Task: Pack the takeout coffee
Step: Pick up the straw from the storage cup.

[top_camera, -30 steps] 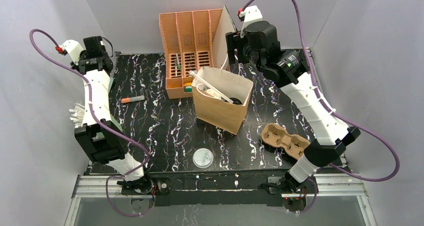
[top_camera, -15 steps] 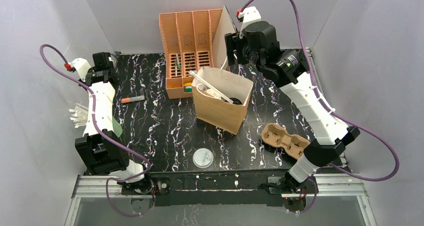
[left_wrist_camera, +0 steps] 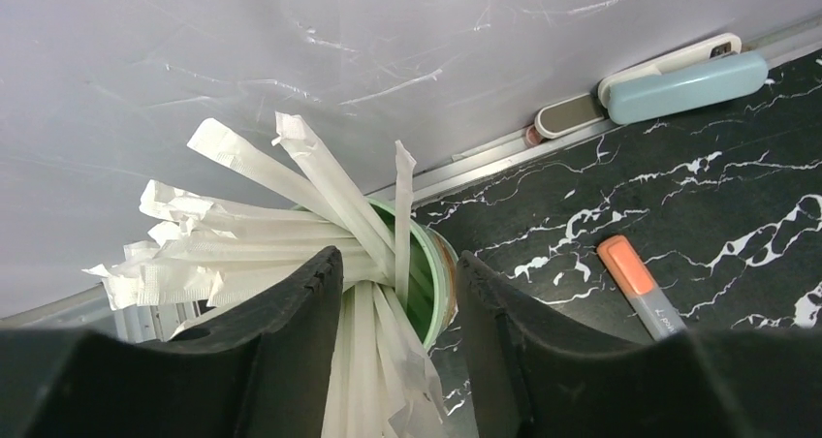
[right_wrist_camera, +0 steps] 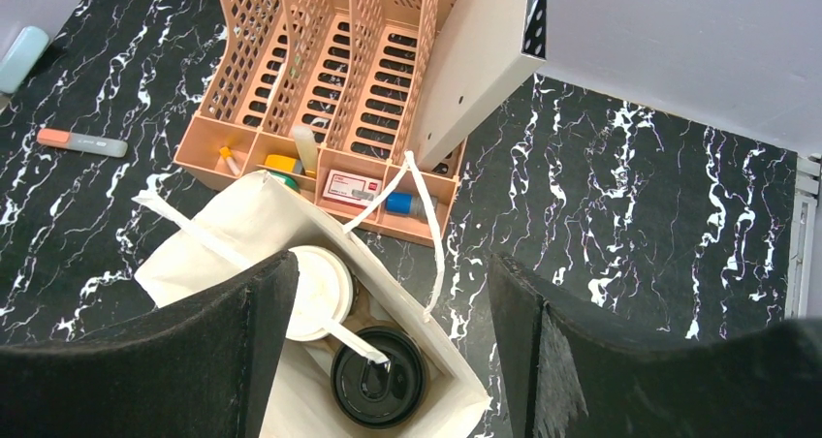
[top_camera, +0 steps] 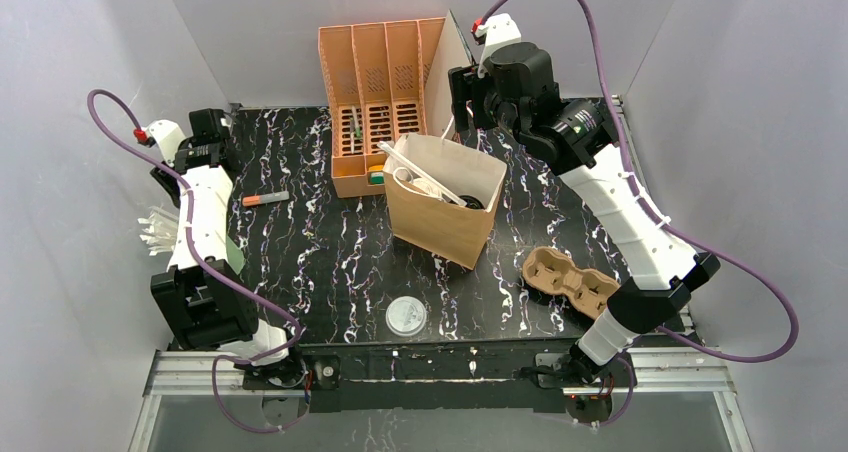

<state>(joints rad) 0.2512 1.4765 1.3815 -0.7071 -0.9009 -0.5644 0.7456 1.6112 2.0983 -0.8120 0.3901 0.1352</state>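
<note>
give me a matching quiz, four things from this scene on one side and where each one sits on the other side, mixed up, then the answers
Things:
1. black lid
2. orange-capped marker
3. cardboard cup tray
4. green cup of straws

Places:
a. by the left wall
b. inside the paper bag
c. right of the bag, toward the near edge
d. lying flat, left of the orange organizer

Pairs: 1-b, 2-d, 3-c, 4-a
</note>
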